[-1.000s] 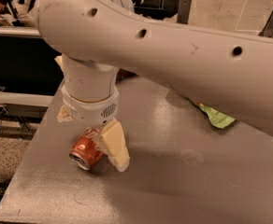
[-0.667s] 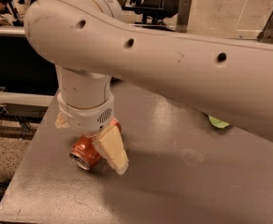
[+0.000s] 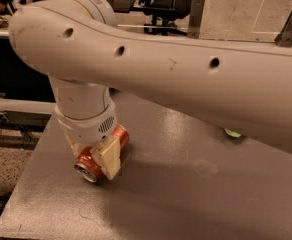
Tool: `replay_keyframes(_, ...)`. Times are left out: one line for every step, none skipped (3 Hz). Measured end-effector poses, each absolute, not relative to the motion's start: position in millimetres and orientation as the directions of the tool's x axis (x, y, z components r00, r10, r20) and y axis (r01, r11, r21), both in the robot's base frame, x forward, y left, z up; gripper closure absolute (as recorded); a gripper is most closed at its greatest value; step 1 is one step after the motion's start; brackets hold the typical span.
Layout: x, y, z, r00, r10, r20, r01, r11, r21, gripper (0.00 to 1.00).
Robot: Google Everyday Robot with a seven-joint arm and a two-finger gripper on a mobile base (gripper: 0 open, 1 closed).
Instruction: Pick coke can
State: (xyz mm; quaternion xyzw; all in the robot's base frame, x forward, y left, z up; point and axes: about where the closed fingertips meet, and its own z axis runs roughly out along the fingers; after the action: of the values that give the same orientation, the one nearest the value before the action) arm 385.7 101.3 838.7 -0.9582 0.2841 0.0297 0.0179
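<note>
The coke can (image 3: pixel 88 166) is a small red can with silver ends. It lies on its side on the grey table (image 3: pixel 186 194), near the left front. My gripper (image 3: pixel 92 156) comes straight down over it, and its two cream fingers straddle the can's body. The near finger (image 3: pixel 109 157) presses against the can's side; the far finger is mostly hidden behind the wrist. The can still rests on the table top. My large white arm crosses the whole upper part of the view.
A bit of a green object (image 3: pixel 232 133) peeks out under the arm at the right of the table. The table's left edge (image 3: pixel 33 154) is close to the can. Desks and chairs stand behind the table.
The arm has swung and the wrist has come lower over the can. The fingers have drawn in against the can's sides. The can has stayed about where it was.
</note>
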Motion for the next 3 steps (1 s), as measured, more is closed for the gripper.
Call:
replay_keyframes(385.5,100.5,844.4,0.838,-0.542,-0.07,-0.544,-0.839,-0.015,0.64)
replay_keyframes(382.7,98.1,861.2,0.832,-0.549,-0.082,-0.552,-0.834,-0.016,0.85)
replay_keyframes(373.8,95.5,898.2,0.837,-0.535,-0.113,-0.542,-0.839,-0.042,1.0)
